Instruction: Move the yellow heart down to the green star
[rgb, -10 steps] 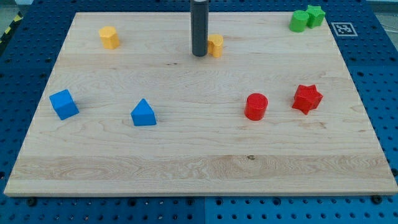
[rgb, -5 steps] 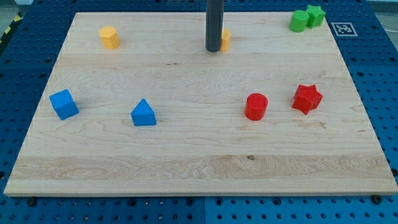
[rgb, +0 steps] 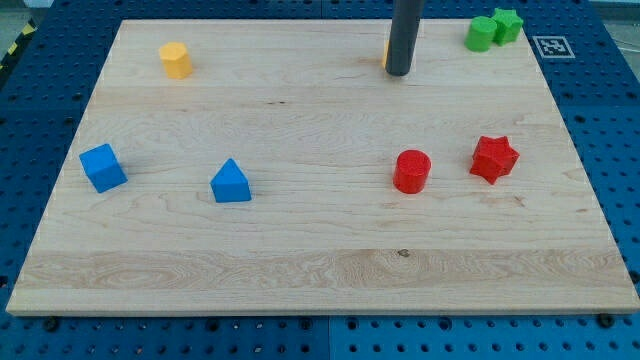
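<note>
My tip (rgb: 400, 73) rests on the wooden board (rgb: 320, 270) near the view's top, right of centre. The yellow heart (rgb: 387, 56) is almost wholly hidden behind the rod; only a thin yellow sliver shows at the rod's left edge. The green star (rgb: 508, 22) sits at the board's top right corner, well to the right of my tip. It touches a second green block (rgb: 480, 34), rounded in shape, on its lower left.
A yellow block (rgb: 175, 60) sits at the top left. A blue cube (rgb: 102, 167) and a blue triangular block (rgb: 230, 181) lie at the left middle. A red cylinder (rgb: 411, 171) and a red star (rgb: 493, 158) lie at the right middle.
My tip has slid to the right along the top of the board, and the yellow heart has moved right with it. The heart is now almost hidden behind the rod.
</note>
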